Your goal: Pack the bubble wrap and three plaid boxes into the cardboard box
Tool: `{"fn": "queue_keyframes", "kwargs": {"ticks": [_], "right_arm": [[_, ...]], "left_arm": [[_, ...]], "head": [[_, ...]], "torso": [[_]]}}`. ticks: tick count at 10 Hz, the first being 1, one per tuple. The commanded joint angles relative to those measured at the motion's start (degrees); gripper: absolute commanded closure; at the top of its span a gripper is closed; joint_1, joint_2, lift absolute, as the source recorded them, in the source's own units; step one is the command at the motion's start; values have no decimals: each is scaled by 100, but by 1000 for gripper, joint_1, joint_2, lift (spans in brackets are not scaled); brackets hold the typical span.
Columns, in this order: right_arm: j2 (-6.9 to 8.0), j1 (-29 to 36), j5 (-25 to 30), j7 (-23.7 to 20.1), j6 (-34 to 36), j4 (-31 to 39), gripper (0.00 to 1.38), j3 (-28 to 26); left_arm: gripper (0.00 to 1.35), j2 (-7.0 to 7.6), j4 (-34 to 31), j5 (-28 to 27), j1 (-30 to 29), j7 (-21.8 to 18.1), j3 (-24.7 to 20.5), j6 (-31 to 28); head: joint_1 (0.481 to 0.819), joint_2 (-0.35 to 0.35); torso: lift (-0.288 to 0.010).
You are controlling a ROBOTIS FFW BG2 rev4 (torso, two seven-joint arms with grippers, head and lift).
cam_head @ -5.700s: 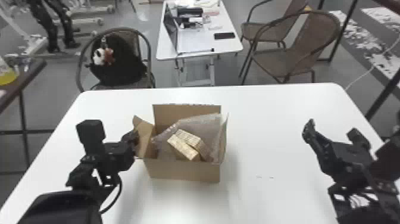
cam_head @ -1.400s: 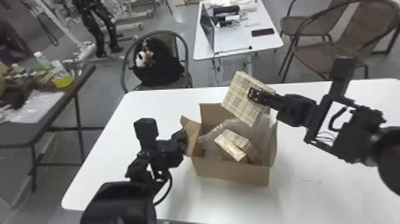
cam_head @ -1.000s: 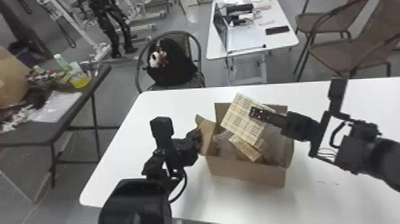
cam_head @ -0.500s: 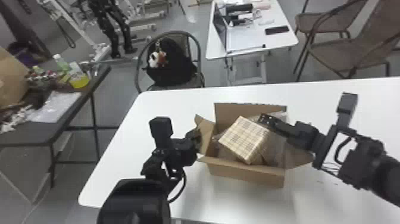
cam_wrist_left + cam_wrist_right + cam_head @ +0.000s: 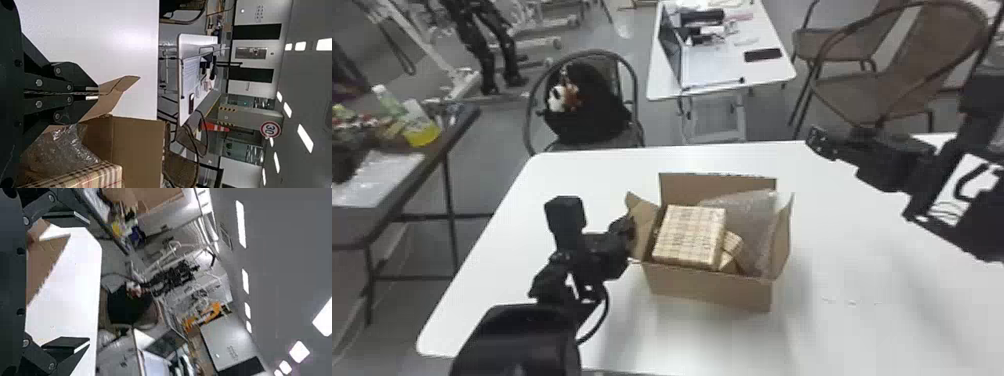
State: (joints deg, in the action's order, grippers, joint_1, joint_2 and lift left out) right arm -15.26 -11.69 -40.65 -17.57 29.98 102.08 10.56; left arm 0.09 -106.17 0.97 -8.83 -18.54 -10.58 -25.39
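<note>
Now, from the head view, look into the cardboard box [image 5: 709, 290] on the white tabletop [image 5: 857, 330]: see a plaid box [image 5: 687, 237] lying on top towards the left, other plaid boxes [image 5: 732, 243] beside and partly under it, bubble wrap [image 5: 754, 220] towards the right. Spot the left claw [image 5: 630, 231] at the side flap [image 5: 643, 216], the right claw [image 5: 817, 143] well apart from the box. Over to the left wrist view: find the left claw [image 5: 97, 93] clamped on that flap, and catch a round sign [image 5: 270, 129] across the room. Then, in the right wrist view, see the right claw [image 5: 87, 281] spread wide open, with ceiling lights [image 5: 241, 224] beyond.
</note>
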Motion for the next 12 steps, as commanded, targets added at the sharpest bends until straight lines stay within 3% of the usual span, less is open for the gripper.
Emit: {"fn": "queue_keyframes", "kwargs": {"ticks": [1, 3, 4, 7, 8, 12], "right_arm": [[-30, 712, 1076, 263, -519, 717, 225, -537], [-21, 1872, 2298, 1063, -2435, 700, 225, -748], [-21, 2303, 2544, 1528, -3121, 471, 225, -783], [-12, 3085, 2878, 1836, -4105, -118, 225, -1398], [-12, 3244, 2878, 2029, -4105, -171, 225, -1469], [76, 3261, 2869, 2012, -4044, -329, 225, -1451]], "left_arm": [[1214, -24, 0, 0, -22, 0, -41, 8], [1214, -24, 0, 9, -48, 0, -85, 34], [1214, -24, 0, 18, -66, 0, -102, 43], [1214, -24, -9, 26, -83, -26, -137, 78], [1214, -24, -9, 26, -92, -26, -146, 78], [1214, -24, -9, 9, -31, -26, -199, 78]], "head": [[686, 193], [687, 132], [695, 85], [695, -8], [695, -26], [695, -66]], "torso": [[-92], [-92], [-92], [-92], [-92], [-92]]}}
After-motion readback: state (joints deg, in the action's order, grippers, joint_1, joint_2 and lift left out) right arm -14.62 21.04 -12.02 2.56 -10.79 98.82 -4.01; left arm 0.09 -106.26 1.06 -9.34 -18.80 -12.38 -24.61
